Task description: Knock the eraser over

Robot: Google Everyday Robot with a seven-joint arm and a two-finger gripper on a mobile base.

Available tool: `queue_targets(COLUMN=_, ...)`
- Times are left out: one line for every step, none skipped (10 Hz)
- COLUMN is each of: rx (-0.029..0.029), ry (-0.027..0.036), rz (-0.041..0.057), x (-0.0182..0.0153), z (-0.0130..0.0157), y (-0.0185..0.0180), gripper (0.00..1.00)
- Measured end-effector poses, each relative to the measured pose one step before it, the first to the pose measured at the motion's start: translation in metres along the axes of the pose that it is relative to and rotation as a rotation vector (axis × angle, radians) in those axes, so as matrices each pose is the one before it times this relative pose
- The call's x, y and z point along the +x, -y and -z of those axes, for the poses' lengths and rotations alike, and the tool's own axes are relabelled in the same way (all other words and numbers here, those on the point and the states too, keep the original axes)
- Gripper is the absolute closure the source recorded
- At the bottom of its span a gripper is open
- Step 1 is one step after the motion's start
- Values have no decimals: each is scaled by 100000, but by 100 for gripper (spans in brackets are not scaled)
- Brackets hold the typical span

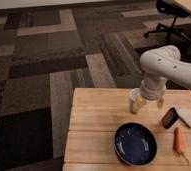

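The eraser [170, 117], a small black block with an orange-brown edge, stands on the right part of the wooden table [99, 115]. My white arm [164, 67] reaches in from the right and bends down over the table. My gripper [150, 101] hangs well above the tabletop, a little to the left of and behind the eraser, not touching it. A pale cup [135, 101] stands right next to the gripper on its left.
A pale whitish oblong object [188, 118] lies against the eraser's right side. An orange carrot [178, 141] lies in front of them. A dark blue bowl [135, 144] sits near the table's front edge. An office chair [171, 20] stands on the carpet behind.
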Motion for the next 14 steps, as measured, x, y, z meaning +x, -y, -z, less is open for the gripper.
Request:
queue_targets(rx=-2951, ry=996, rz=542, x=421, z=-1073, y=1099, gripper=35)
queue_targets(rx=-2713, ry=756, rz=457, x=292, z=-833, y=976, gripper=35)
queue_targets(rx=-1113, ry=75, rz=-516, x=416, z=-382, y=902, gripper=35)
queue_targets(rx=-1116, ry=-18, rz=-680, x=458, z=-360, y=992, gripper=35)
queue_targets(rx=-700, ry=-467, rz=-170, x=283, z=-298, y=870, gripper=35)
queue_targets(rx=-388, ry=-771, rz=-863, x=423, z=-264, y=883, gripper=35)
queue_targets(rx=271, ry=-356, rz=-809, x=102, z=91, y=800, gripper=35)
queue_targets(rx=389, ry=-22, rz=-615, x=53, z=90, y=426, gripper=35)
queue_targets(rx=1250, ry=445, rz=-921, x=77, z=379, y=726, gripper=35)
queue_targets(rx=685, ry=191, rz=-414, x=-4, z=232, y=185, gripper=35)
queue_targets(rx=147, ry=-7, rz=394, x=-109, z=128, y=-220, gripper=35)
queue_targets(rx=118, ry=-257, rz=171, x=28, z=53, y=-178, gripper=35)
queue_targets(rx=227, ry=-220, rz=-179, x=96, z=51, y=-4, gripper=35)
queue_targets(rx=185, ry=-371, rz=-172, x=72, z=-41, y=-54, gripper=35)
